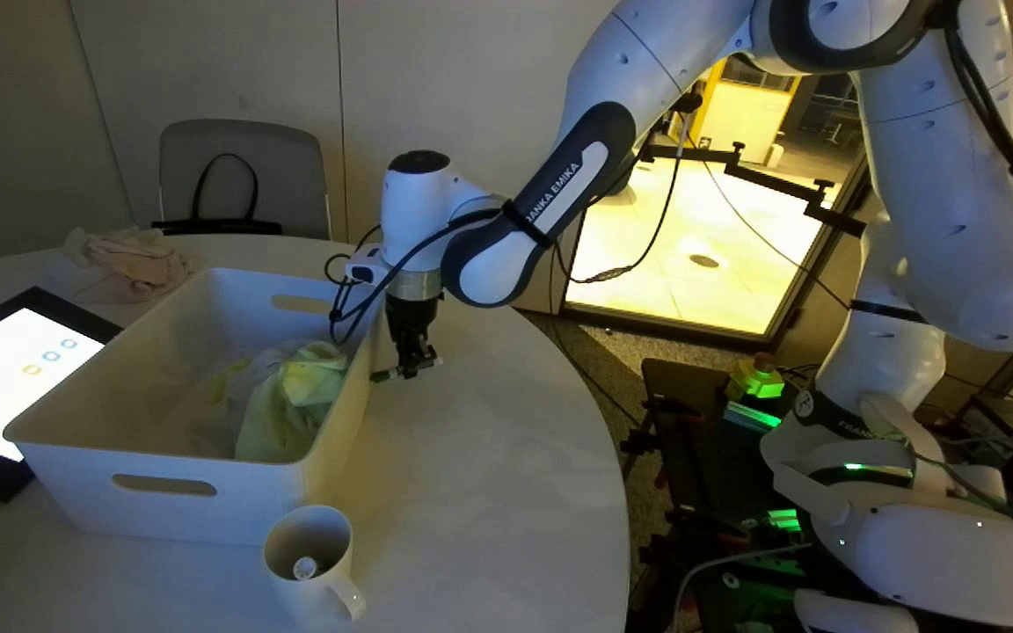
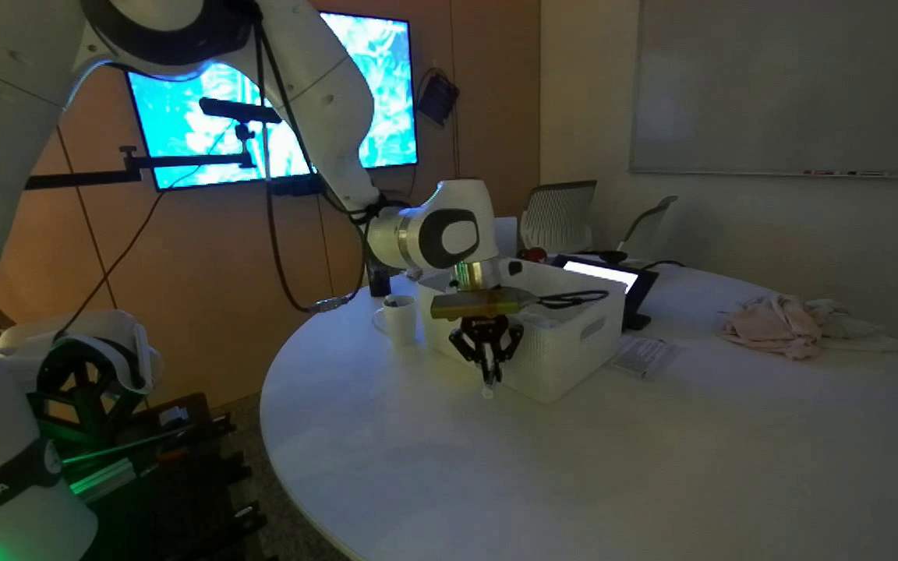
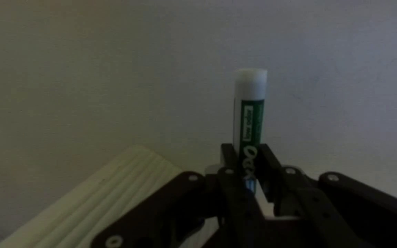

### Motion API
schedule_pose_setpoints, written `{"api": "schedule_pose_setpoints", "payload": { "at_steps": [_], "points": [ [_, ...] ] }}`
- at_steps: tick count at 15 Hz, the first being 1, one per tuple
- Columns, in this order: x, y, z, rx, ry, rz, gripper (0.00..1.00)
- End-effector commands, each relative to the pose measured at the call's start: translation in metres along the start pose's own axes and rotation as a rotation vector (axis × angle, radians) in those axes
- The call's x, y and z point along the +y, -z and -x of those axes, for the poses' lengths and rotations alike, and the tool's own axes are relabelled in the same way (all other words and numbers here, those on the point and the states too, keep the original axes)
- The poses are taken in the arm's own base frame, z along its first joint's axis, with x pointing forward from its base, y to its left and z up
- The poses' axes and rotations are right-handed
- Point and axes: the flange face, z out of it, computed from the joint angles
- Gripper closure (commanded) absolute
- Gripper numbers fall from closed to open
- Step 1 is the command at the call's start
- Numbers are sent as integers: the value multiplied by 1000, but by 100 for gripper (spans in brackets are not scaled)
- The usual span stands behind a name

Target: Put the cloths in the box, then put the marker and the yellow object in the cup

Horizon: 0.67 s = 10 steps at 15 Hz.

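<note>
— Box (image 1: 168,514) first, at the left in an exterior view: what is being held in it?

— Cloths (image 1: 282,422), heaped toward its right wall. By the high sides they are being penned in, so that step is apparently being satisfied.

— And next along?

— Near the box's corner the cup (image 1: 300,602) is being borne upright by the table (image 1: 489,492), presumably so things can be dropped in. Something whitish (image 1: 305,568) is being held inside; it cannot be identified, nor is the yellow object being made out anywhere.

— Farthest right?

— The marker (image 3: 252,86) is being pinched by the gripper (image 3: 247,153), roughly level, just outside the box's wall. It is being held clear of the table.

— Why crosswise?

— A firm bite on the slim barrel is probably being gained thereby. A tilt is likely being called for next; level, it could be caught across the cup's rim.
</note>
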Motion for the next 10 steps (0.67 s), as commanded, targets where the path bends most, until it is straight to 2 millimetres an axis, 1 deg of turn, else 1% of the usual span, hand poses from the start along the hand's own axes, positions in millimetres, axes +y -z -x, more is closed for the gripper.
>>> {"api": "schedule_pose_setpoints", "payload": {
  "at_steps": [1,5,10],
  "points": [
    [-16,42,0,-7,-16,76,84],
    [-37,77,-4,-21,-23,161,84],
    [-68,116,-13,-39,-7,245,84]
  ]
}}
